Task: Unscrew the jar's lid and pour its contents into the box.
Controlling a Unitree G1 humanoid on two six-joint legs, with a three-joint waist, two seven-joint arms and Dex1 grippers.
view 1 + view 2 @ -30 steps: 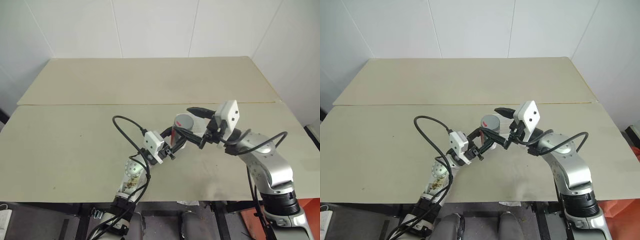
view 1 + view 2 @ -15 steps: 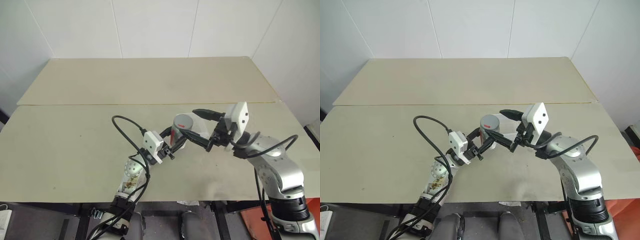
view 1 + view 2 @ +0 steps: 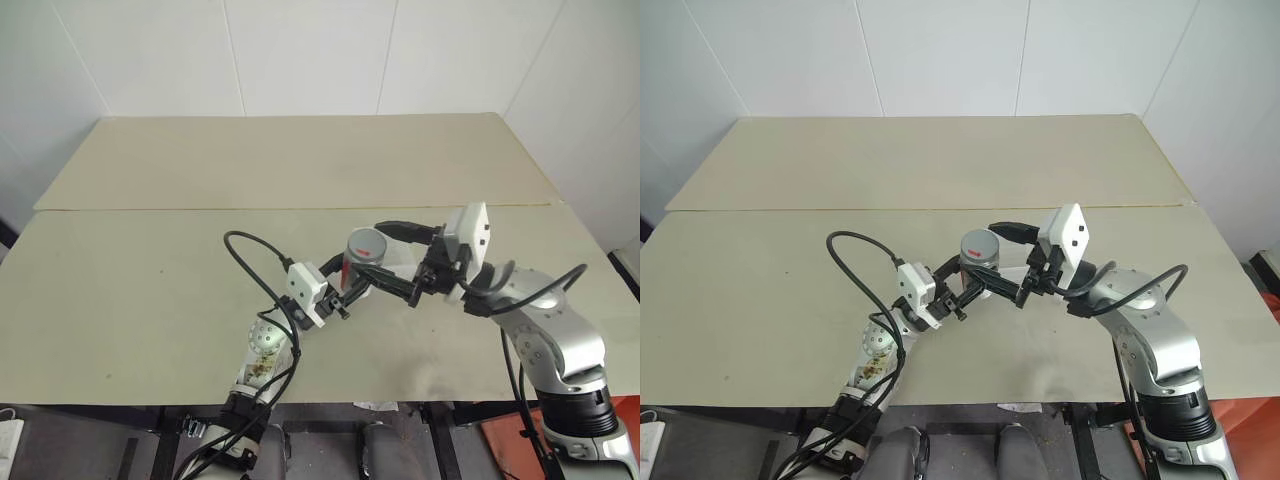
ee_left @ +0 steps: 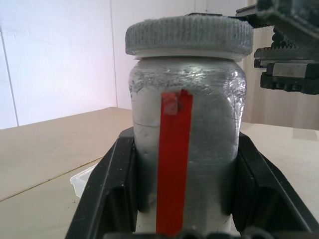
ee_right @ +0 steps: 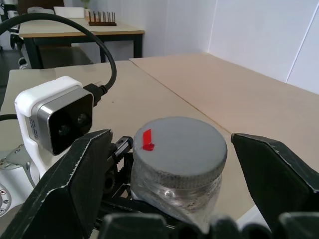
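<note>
One jar [image 4: 184,144] stands upright in the left gripper [image 3: 352,283], whose black fingers [image 4: 112,194] are clamped against its sides, holding it up over the middle of the table [image 3: 150,290]. One grey lid [image 5: 178,149] sits on top of it, not yet removed. The right gripper [image 3: 392,257] has its jaws spread wide to either side of the lid, not touching it.

Judging from this, the unscrewing step is already under way, and another turn is being lined up. Next, the right jaws would need to close squarely on the lid's rim and twist while the left grip keeps the jar from turning.

One clear box [image 4: 83,180] lies on the table just to the right of the jar, partly hidden by the right gripper.
</note>
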